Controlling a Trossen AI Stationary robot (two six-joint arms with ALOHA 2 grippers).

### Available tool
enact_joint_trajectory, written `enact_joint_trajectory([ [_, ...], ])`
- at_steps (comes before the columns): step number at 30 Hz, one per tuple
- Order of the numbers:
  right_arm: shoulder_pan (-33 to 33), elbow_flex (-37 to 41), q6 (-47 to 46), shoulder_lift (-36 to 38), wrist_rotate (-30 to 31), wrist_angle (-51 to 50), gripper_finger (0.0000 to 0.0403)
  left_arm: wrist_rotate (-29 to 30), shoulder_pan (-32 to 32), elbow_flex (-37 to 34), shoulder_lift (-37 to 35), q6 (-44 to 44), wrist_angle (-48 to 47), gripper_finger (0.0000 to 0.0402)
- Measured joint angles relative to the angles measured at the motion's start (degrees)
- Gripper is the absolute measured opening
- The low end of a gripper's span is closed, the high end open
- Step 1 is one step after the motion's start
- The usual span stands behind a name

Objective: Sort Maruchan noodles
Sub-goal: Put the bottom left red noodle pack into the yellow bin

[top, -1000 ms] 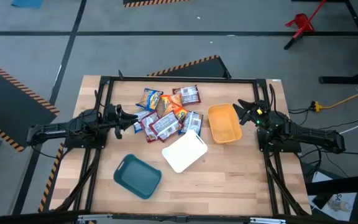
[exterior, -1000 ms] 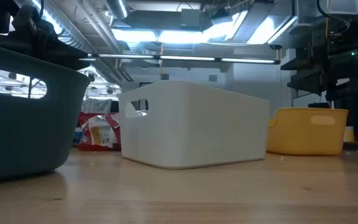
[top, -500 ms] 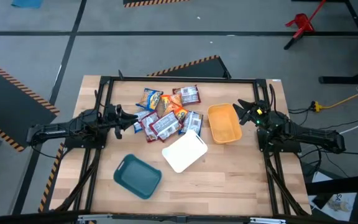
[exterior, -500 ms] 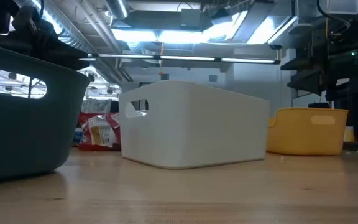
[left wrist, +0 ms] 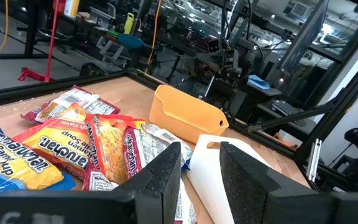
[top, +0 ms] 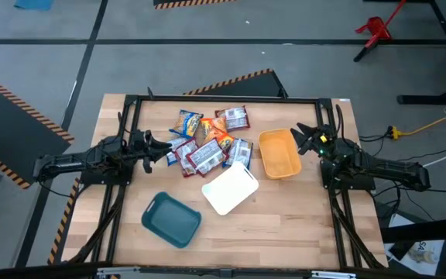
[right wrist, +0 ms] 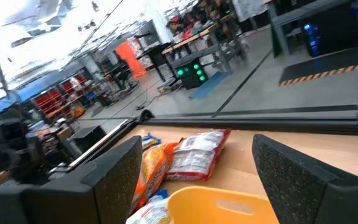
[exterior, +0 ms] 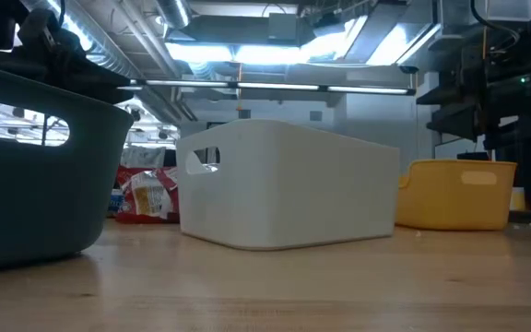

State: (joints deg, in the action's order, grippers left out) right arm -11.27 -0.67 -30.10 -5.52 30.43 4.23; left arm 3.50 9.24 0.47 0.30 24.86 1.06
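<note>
Several Maruchan noodle packets, printed blue, orange and dark red-and-silver, lie flat in a loose overlapping heap on the wooden table's far middle. The left wrist view shows the packets close up. They also appear in the right wrist view and in the low view. My left gripper hovers just left of the heap, fingers a little apart, touching nothing. My right gripper waits right of the orange bin, open wide and holding nothing.
An orange bin stands right of the heap. A white bin sits near the middle, close to the packets' near side. A teal bin rests toward the near left. Black frame rails border the table. Bare wood lies near the front right.
</note>
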Motion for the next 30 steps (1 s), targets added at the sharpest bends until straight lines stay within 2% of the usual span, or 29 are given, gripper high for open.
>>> enact_joint_trajectory([
  [9,0.00,0.00,-0.24,0.04,-0.25,0.04,0.0294,-0.01,0.01,0.00,0.00,0.01,0.00,0.0105],
  [15,0.00,0.00,-17.81,0.02,-10.02,0.21,0.0294,0.19,0.00,-0.02,0.00,1.83,0.16,0.0105],
  [20,0.00,0.00,-25.43,0.02,-9.45,0.45,0.0294,1.04,0.01,-0.02,0.00,9.57,3.74,0.0105],
  [27,0.00,0.02,-28.57,0.02,-5.77,0.23,0.0294,11.65,0.00,-0.02,0.00,5.61,8.08,0.0105],
  [30,0.00,0.02,-28.57,0.02,-4.42,0.26,0.0294,14.27,0.01,-0.02,0.02,5.18,9.10,0.0105],
])
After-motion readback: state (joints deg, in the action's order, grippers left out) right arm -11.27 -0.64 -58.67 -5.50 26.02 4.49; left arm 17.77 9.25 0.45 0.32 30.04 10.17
